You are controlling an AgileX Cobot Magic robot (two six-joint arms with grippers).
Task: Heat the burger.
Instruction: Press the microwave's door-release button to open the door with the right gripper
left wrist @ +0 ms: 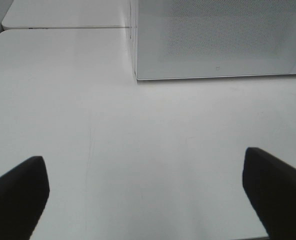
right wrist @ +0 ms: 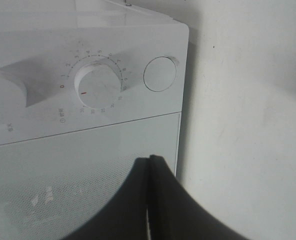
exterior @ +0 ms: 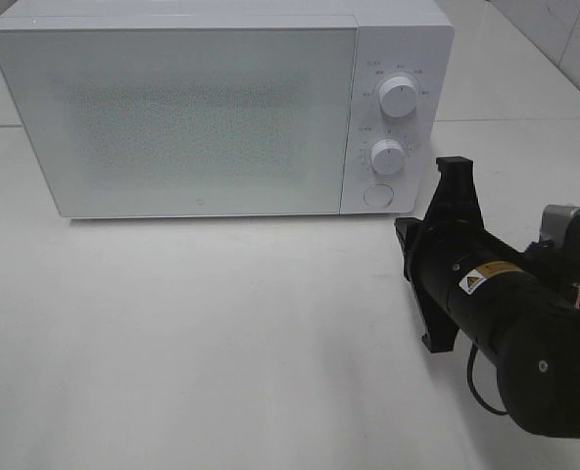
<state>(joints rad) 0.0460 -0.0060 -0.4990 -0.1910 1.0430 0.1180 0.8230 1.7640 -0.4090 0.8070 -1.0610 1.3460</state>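
Note:
The burger is out of view. The white microwave (exterior: 202, 108) stands at the back of the table with its door closed. My right gripper (exterior: 404, 233) is shut on nothing, a short way in front of the microwave's lower right corner, below the round button (exterior: 378, 195). In the right wrist view its closed fingertips (right wrist: 149, 165) point at the door edge, close to the lower knob (right wrist: 99, 84) and the button (right wrist: 160, 74). My left gripper (left wrist: 148, 200) hangs open over bare table, facing the microwave's front left corner (left wrist: 136, 75); it is outside the exterior high view.
The microwave's control panel carries an upper knob (exterior: 398, 95) and a lower knob (exterior: 387, 155). The white table (exterior: 221, 343) spreads in front of the microwave. A seam between table tops (left wrist: 63, 27) runs behind on the left.

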